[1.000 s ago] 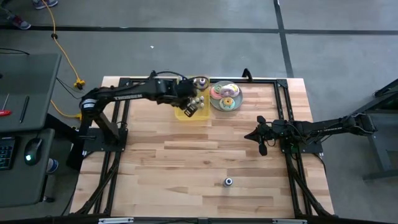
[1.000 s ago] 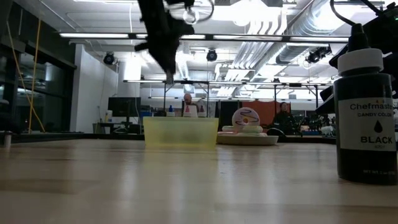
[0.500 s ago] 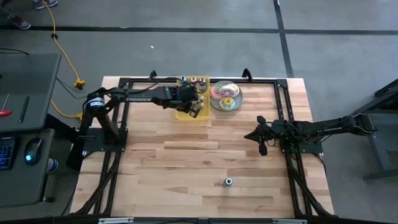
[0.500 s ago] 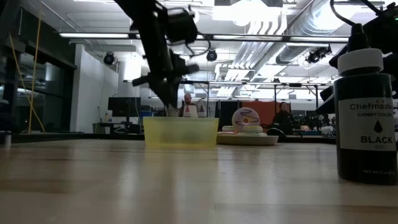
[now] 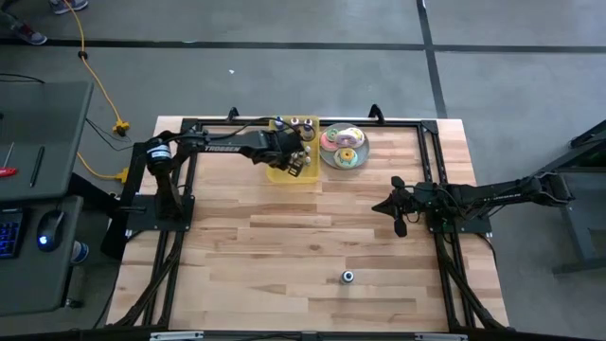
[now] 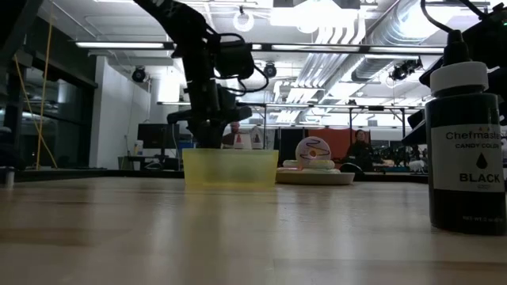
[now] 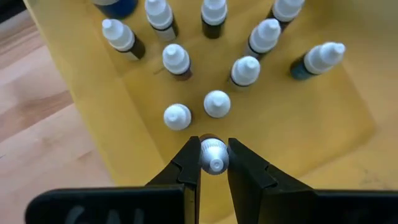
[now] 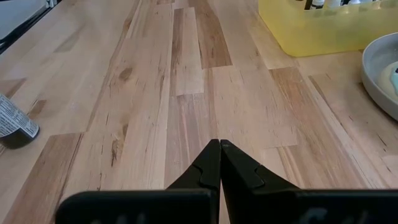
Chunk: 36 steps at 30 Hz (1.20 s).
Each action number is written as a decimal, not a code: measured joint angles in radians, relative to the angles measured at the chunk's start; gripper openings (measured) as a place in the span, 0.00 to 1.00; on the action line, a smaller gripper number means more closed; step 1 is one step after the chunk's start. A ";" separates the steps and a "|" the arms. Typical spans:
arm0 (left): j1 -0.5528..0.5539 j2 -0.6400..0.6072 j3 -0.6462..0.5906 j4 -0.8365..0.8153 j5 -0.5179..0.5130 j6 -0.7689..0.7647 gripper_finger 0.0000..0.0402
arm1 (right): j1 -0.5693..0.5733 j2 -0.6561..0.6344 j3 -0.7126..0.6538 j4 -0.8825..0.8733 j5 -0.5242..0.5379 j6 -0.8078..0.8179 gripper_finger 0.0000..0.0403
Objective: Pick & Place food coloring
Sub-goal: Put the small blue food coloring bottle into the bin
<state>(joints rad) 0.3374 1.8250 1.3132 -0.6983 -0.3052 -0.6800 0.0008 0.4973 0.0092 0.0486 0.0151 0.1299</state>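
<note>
The food coloring bottles (image 7: 217, 104) stand in the yellow tray (image 5: 280, 172) at the far side of the table (image 5: 284, 256), just left of the plate of doughnuts (image 5: 343, 147). They are small bottles with white caps, standing up close together in the tray.

On the left, the left arm reaches across the far edge of the table to the tray. The left gripper (image 7: 214, 163) hangs down into the tray, and its two dark fingers (image 7: 186, 168) are squeezed in on one little bottle (image 7: 213, 154) with a white cap. That bottle stands up between the fingers, just beside two other bottles. Whether it rests on the tray floor cannot be told.

In the low view, the arm comes down right behind the tray's yellow wall.

Near the front of the table stands one more bottle, the black bottle (image 6: 464, 150), all by itself, well apart from the tray.

On the right, the right gripper (image 8: 219, 163) hovers low over bare wood, well apart from the tray and plate. Its fingers are pressed together with nothing between them.
</note>
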 joint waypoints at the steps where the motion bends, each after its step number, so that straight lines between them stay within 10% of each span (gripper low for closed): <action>1: 0.003 0.000 0.000 -0.001 0.001 0.002 0.11 | 0.000 0.000 0.000 0.000 0.000 0.000 0.00; 36: 0.019 -0.001 -0.081 0.096 0.004 0.021 0.22 | 0.000 0.000 0.000 0.000 0.000 0.000 0.00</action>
<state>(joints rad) 0.3561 1.8244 1.2324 -0.6025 -0.3016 -0.6590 0.0006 0.4971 0.0093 0.0483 0.0154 0.1299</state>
